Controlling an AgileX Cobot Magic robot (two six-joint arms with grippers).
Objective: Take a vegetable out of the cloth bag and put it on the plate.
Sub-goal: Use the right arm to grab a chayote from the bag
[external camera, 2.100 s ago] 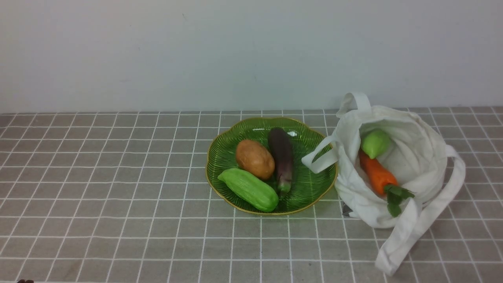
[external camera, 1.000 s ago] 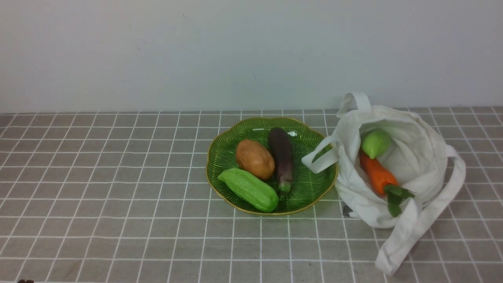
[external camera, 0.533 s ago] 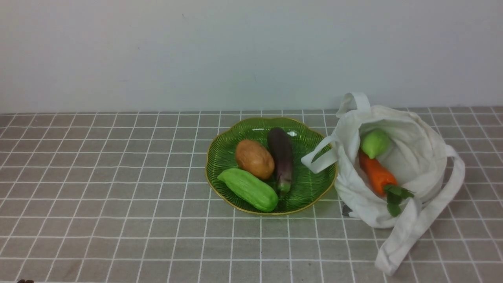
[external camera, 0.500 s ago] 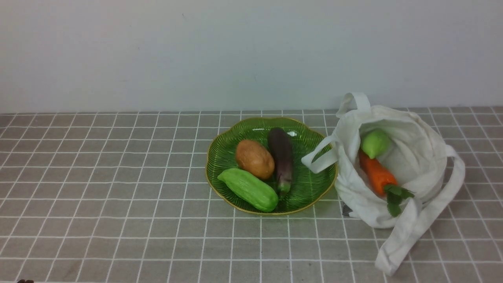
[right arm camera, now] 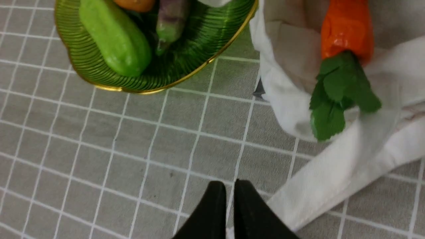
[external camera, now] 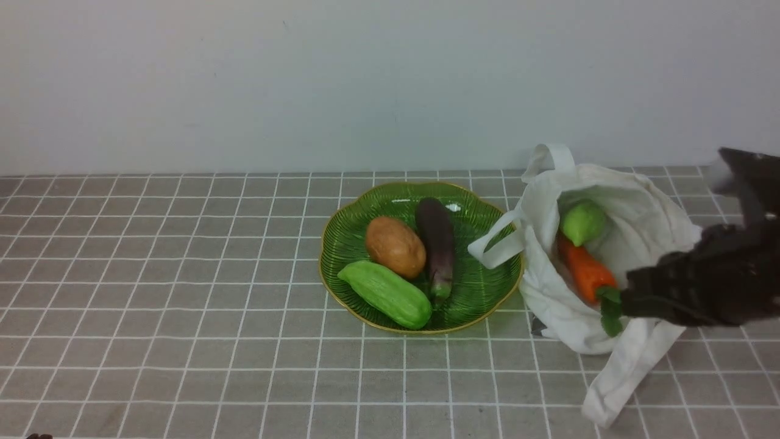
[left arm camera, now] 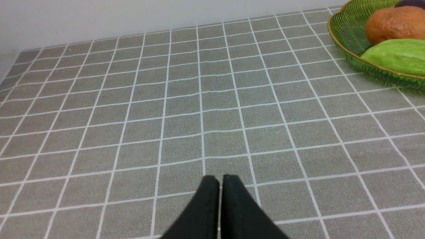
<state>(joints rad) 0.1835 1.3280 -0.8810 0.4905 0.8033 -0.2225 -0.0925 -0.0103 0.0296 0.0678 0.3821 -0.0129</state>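
The vegetable (external camera: 582, 221), smooth and light green, lies inside the white cloth bag (external camera: 646, 219) on the right, just beyond an orange carrot (external camera: 582, 268). The green plate (external camera: 347, 244) sits left of the bag. My right gripper (external camera: 626, 302) hovers over the bag's near edge beside the carrot's leaves. In the right wrist view this gripper (right arm camera: 230, 186) holds nothing, its jaws almost together above the tablecloth, near the bag's strap (right arm camera: 332, 186). The vegetable is hidden there. My left gripper (left arm camera: 220, 179) is shut and empty over bare cloth, far from the plate (left arm camera: 345, 30).
On the plate lie a ridged green gourd (external camera: 384, 294), a brown potato (external camera: 395, 246) and a dark eggplant (external camera: 436, 241). A long bag strap (external camera: 627, 372) trails toward the table's near edge. A white wall stands behind the grey checked tablecloth.
My right arm has come into the front view from the right and now reaches over the bag's near side. Bag, plate and vegetables have not moved.
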